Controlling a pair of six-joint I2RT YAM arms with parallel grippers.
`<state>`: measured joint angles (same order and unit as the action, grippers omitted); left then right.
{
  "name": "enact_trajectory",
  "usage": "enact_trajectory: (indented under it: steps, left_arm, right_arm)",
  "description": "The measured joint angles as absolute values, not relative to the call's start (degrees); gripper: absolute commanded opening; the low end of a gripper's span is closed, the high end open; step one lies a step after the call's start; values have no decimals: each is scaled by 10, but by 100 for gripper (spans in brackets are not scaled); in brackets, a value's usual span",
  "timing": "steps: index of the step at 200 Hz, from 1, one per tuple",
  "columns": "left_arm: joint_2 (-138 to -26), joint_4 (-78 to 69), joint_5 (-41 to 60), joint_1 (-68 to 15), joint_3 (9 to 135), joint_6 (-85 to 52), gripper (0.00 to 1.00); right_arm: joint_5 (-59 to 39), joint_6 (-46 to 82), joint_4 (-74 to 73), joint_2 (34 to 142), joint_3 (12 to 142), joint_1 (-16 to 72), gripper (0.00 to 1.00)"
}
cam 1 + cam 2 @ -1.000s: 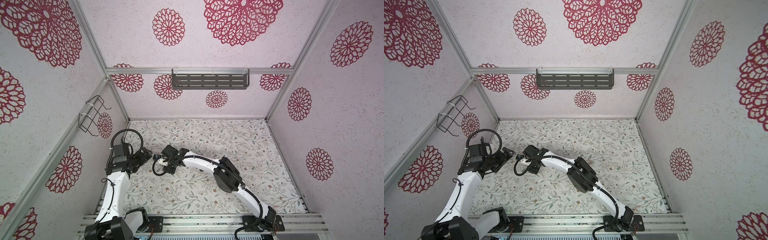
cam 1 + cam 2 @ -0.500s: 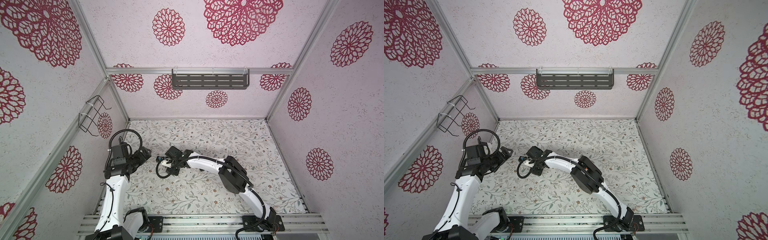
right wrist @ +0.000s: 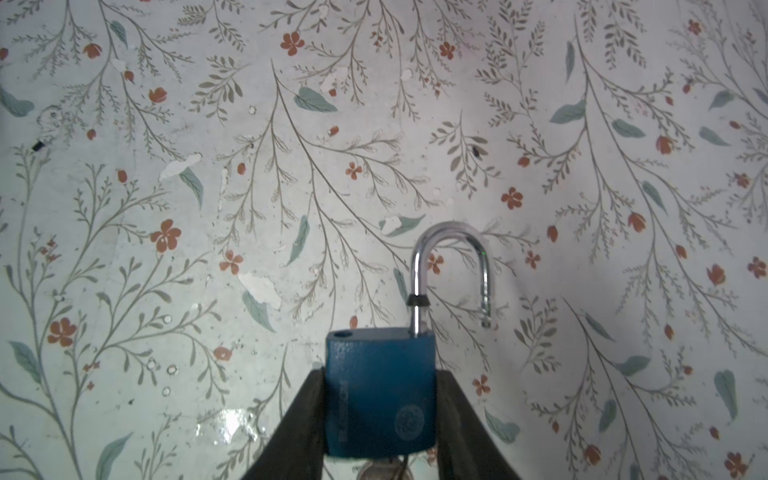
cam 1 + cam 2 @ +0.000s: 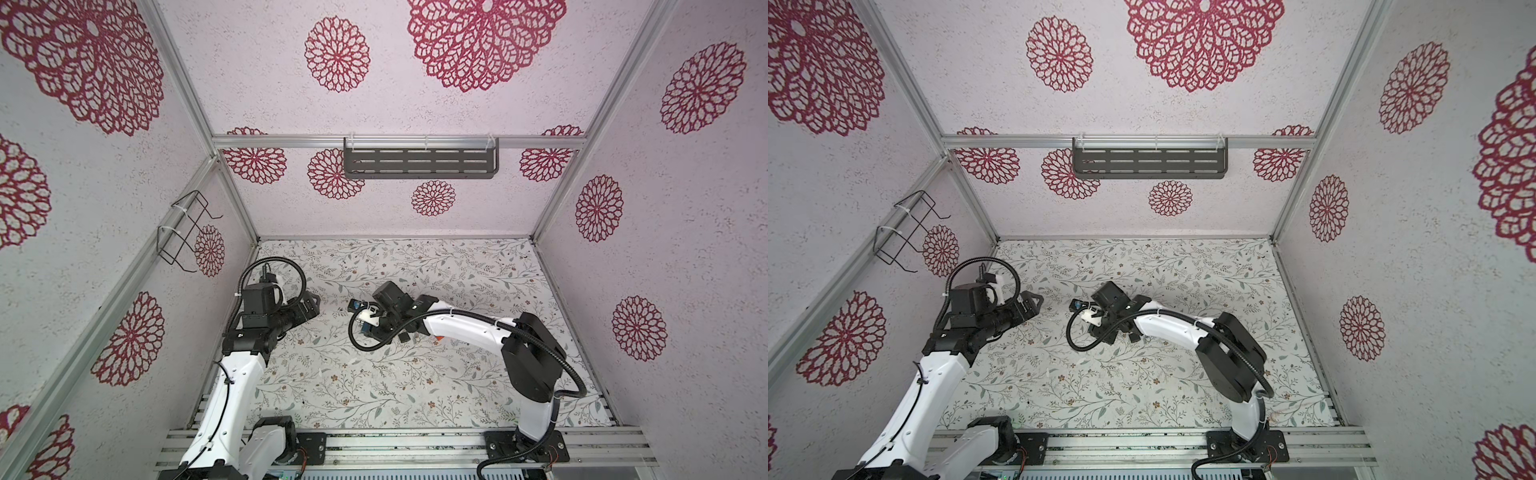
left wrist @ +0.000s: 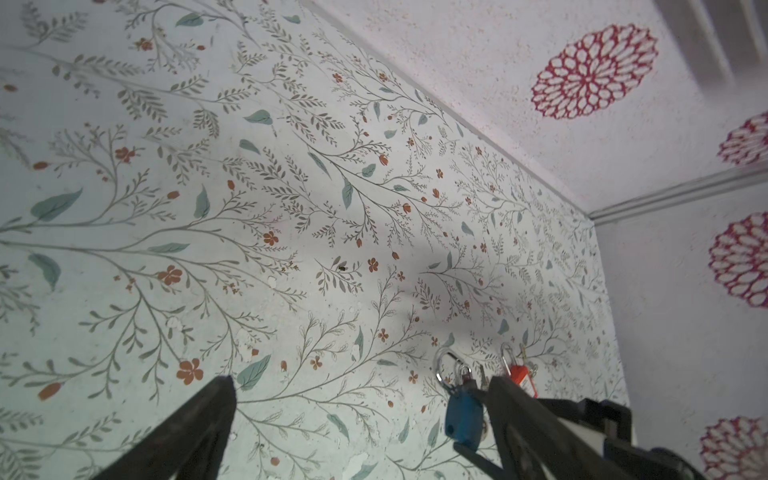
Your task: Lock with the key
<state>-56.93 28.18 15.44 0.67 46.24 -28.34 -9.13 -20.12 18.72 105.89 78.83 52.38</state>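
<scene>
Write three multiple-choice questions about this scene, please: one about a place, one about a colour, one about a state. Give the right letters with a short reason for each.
1. The blue padlock is
A. in a drawer
B. held in the right gripper
C. inside a bowl

2. The other padlock, lying on the table, is
A. red
B. green
C. yellow

3. The shackle of the blue padlock is
A. open, its free end out of the body
B. closed
C. missing

Answers:
1 B: the right wrist view shows the gripper clamping the blue body from both sides.
2 A: the left wrist view shows its red body.
3 A: the free end hangs to one side, and the hole in the body is empty.
</scene>
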Motion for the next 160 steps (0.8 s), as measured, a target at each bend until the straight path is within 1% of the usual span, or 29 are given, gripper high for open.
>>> enact_trajectory:
  steps: [10, 17, 29, 70, 78, 88, 96, 134, 160]
  left_arm:
    - [-568, 269, 148, -18, 462, -248, 91]
    - [-566, 259, 146, -33, 462, -223, 86]
    - [-558, 234, 146, -61, 455, -168, 85]
    - [-538, 177, 176, -132, 428, 24, 92]
    - [-539, 171, 184, -140, 425, 57, 94]
    - [-542, 163, 192, -149, 420, 100, 100]
    - [-544, 152, 201, -154, 414, 131, 97]
    - [-545, 100, 227, -165, 374, 256, 97]
    - [-553, 87, 231, -178, 370, 341, 97]
  right_arm:
    - [-98, -206, 187, 1038, 763, 512, 12]
    - [-104, -210, 188, 1023, 747, 503, 12]
    - [-113, -216, 190, 999, 723, 489, 12]
    - [-142, -247, 202, 918, 672, 454, 12]
    - [-148, -255, 204, 905, 666, 449, 12]
    - [-156, -264, 207, 888, 658, 444, 12]
    - [-163, -272, 208, 876, 652, 440, 12]
    - [-204, -303, 214, 827, 624, 416, 12]
    - [-236, -322, 225, 808, 617, 399, 12]
